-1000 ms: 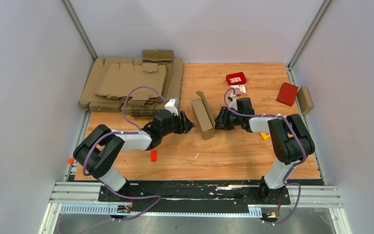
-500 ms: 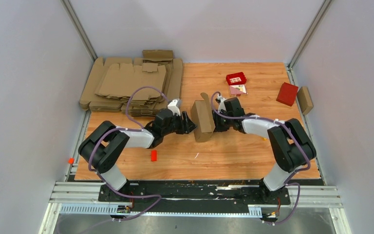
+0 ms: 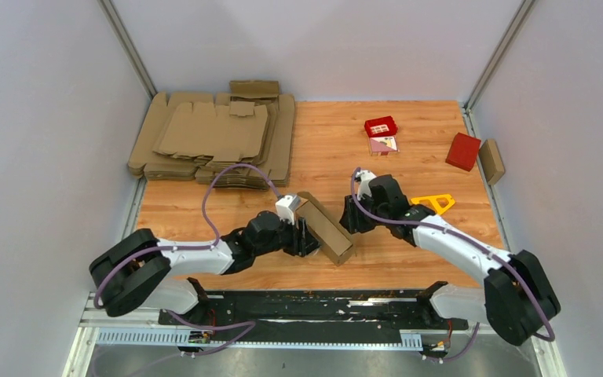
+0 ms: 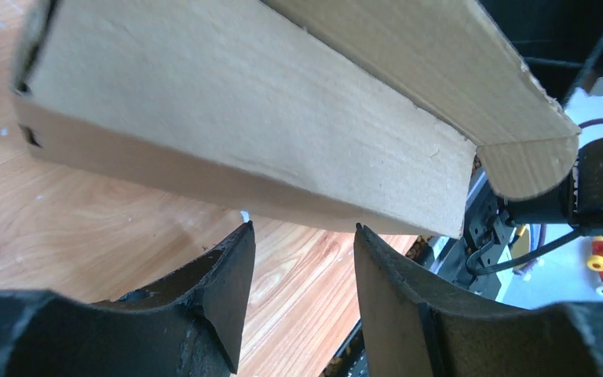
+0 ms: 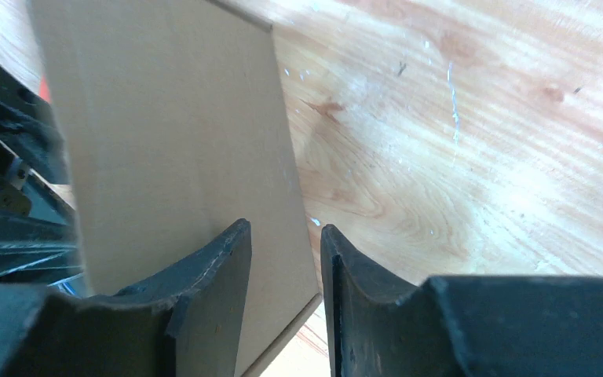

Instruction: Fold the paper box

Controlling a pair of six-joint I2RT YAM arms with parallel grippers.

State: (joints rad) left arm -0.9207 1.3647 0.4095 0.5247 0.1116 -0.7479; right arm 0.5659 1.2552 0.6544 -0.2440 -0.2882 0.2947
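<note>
The paper box [image 3: 326, 228] is a plain brown oblong lying diagonally on the wooden table [image 3: 408, 251], near its front edge. My left gripper [image 3: 305, 236] sits against the box's left long side. In the left wrist view the box [image 4: 243, 102] fills the top, and the left gripper [image 4: 302, 229] is open with only bare table in the gap, its tips at the box's lower edge. My right gripper [image 3: 347, 220] is just right of the box. In the right wrist view it [image 5: 283, 229] is slightly open, with the box's face [image 5: 165, 133] beyond the fingers.
A pile of flat cardboard blanks [image 3: 212, 137] fills the far left. At the far right are two red boxes [image 3: 381, 126] [image 3: 463, 151], a small card [image 3: 383, 144] and a brown folded box [image 3: 492, 161]. A yellow triangle [image 3: 433, 203] lies behind the right arm.
The box has come from mid-table toward the near edge, with both grippers alongside it. Its flap still stands up. The right jaws have opened a little.
</note>
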